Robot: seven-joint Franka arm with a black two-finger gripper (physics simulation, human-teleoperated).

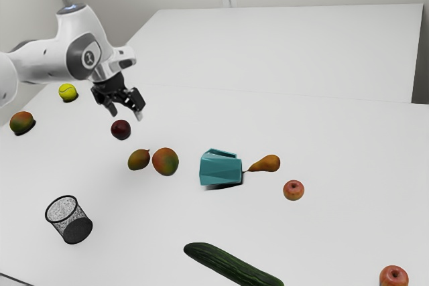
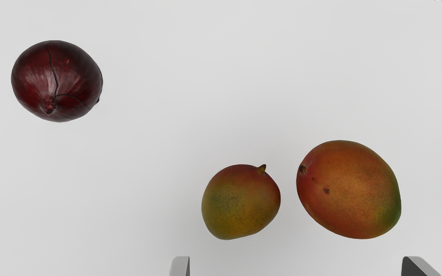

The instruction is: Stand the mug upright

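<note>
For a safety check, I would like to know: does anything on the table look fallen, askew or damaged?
Yes. The teal mug lies on its side beside the pear, instead of standing upright. In the wrist view, the red onion has dark, crack-like lines in its skin, perhaps only natural.

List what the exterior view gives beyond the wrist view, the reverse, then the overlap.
Exterior view: teal mug lying on its side, pear, two apples, cucumber, mesh cup, tennis ball, third mango near the ball.

Wrist view: dark lines across the red onion, dark spots on the larger mango.

Both: onion, larger mango, smaller mango, open gripper.
</note>
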